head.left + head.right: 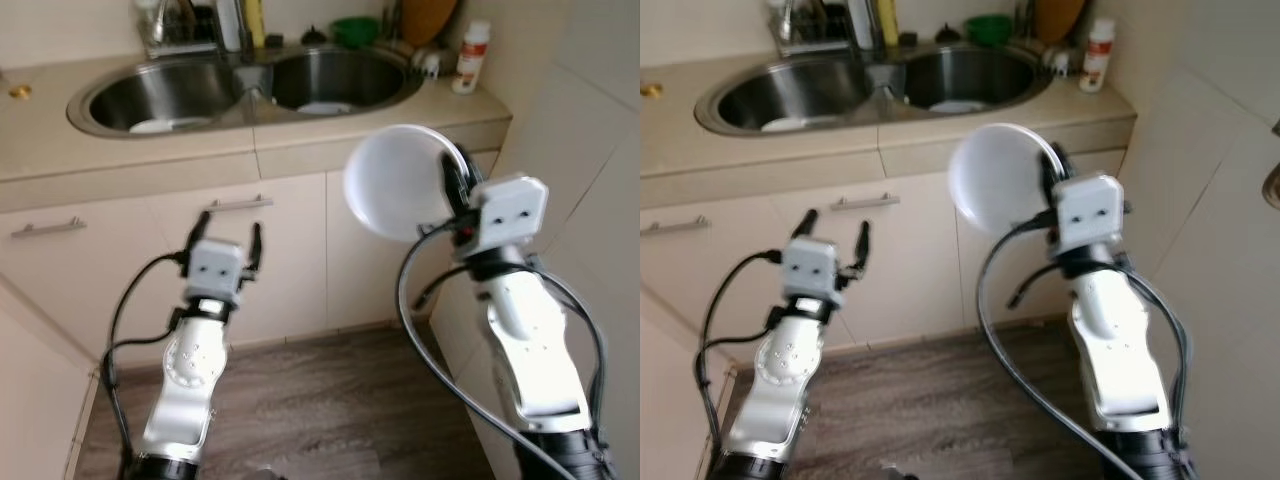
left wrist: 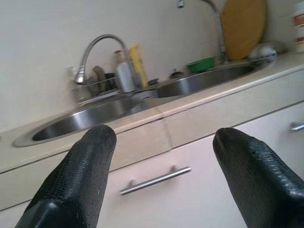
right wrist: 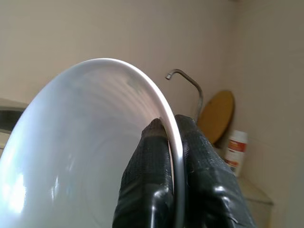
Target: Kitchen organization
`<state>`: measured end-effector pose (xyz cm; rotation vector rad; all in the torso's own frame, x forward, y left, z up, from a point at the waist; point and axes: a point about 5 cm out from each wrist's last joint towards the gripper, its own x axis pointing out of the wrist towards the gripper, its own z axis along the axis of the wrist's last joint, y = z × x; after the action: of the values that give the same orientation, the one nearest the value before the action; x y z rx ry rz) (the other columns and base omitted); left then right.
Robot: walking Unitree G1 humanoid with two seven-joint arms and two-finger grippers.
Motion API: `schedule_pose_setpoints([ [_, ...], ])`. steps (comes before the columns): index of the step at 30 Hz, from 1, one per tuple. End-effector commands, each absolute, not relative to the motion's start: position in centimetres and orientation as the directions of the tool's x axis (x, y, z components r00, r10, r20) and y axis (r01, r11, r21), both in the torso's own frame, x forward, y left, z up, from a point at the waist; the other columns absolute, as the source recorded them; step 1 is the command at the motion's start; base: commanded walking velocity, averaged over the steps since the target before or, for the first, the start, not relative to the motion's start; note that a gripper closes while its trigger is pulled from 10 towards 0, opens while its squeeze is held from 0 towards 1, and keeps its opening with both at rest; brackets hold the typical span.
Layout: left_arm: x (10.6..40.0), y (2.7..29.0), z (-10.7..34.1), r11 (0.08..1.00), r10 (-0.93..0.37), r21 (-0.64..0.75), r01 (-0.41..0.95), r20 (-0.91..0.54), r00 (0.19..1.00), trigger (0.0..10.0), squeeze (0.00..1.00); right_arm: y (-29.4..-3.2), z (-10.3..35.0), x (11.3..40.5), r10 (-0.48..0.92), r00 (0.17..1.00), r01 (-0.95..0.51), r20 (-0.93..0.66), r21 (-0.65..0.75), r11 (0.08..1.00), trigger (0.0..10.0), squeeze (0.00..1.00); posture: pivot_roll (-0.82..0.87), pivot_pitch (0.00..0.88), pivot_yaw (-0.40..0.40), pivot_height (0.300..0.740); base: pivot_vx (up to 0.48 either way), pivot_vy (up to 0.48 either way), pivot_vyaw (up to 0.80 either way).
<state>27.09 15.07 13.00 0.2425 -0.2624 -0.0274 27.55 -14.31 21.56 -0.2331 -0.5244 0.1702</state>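
My right hand is clamped on the rim of a white bowl, one finger inside and one outside, holding it on edge in the air in front of the cabinet doors, below the table edge and right of the double sink. My left hand hovers empty, fingers spread apart, facing a cabinet door handle. White dishes lie in both sink basins.

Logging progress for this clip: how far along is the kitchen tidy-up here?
Done: nothing clearly put away. In hand: the right pincer grips a white plate by its rim; the left pincer is open. Left: dishes in both basins of the sink.
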Motion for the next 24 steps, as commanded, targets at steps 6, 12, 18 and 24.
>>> schedule_pose_setpoints([
  [6,27.1,14.7,14.2,0.976,-0.068,0.219,-0.003,0.319,0.945,10.0,0.00,-14.5,22.1,27.3,0.207,0.830,-0.070,0.517,-0.271,0.960,0.0,0.00,-0.14,0.000,0.024,0.740,0.134,0.000,0.00],
  [12,27.1,14.7,14.4,0.977,-0.063,0.213,-0.010,0.334,0.941,10.0,0.00,-14.2,22.4,27.1,0.222,0.815,-0.069,0.534,-0.292,0.954,0.0,0.00,-0.14,0.000,0.024,0.740,0.318,0.000,0.08],
  [18,27.1,14.7,14.7,0.978,-0.059,0.210,-0.016,0.348,0.936,10.0,0.00,-14.3,22.7,27.1,0.211,0.807,-0.050,0.552,-0.292,0.955,0.0,0.00,-0.14,0.000,0.025,0.740,0.339,0.000,0.80],
  [24,27.1,14.8,14.9,0.977,-0.059,0.210,-0.019,0.358,0.932,10.0,0.00,-14.6,23.2,27.1,0.186,0.795,-0.020,0.578,-0.281,0.959,0.0,0.00,-0.14,0.000,0.025,0.740,0.339,0.000,0.13],
])
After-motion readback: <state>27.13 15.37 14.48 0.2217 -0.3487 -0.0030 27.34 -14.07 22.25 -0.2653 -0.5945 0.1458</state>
